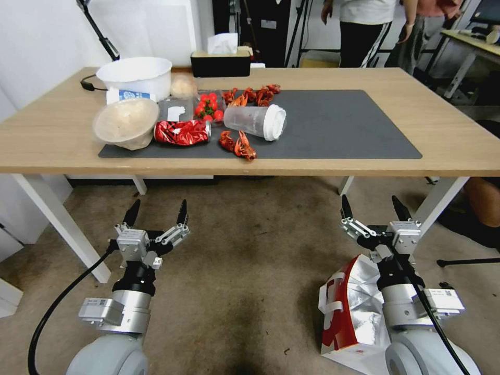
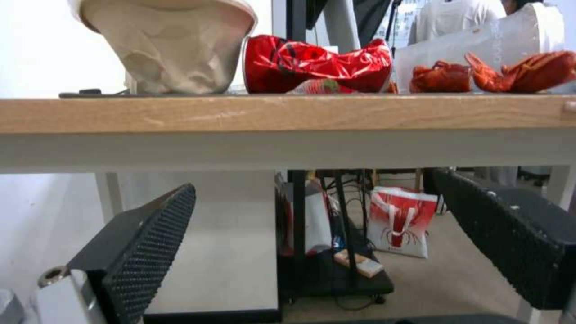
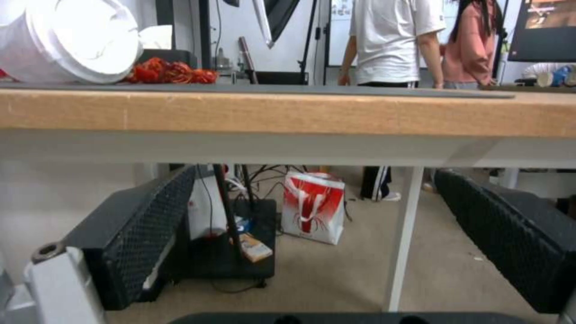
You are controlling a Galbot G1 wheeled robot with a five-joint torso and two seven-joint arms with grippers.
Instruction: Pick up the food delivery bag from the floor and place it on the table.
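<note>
floor [image 1: 250, 271]: beige carpet, stained
bench [image 1: 442, 130]: food clutter at 11 o'clock
food delivery bag [image 1: 350, 312]: on floor at 5 o'clock, partly hidden behind right arm
left gripper [image 1: 156, 213]: released, empty
right gripper [image 1: 372, 208]: released, above bag

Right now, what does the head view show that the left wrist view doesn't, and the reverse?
Head view, not left wrist: the food delivery bag on the floor beside the right arm, its foil lining exposed, and the open right gripper.
Left wrist, not head: looking under the table, a second red-and-white bag standing on the floor beyond it.
Both: the table's near edge, the crushed red can, the crayfish and the open left gripper.
</note>
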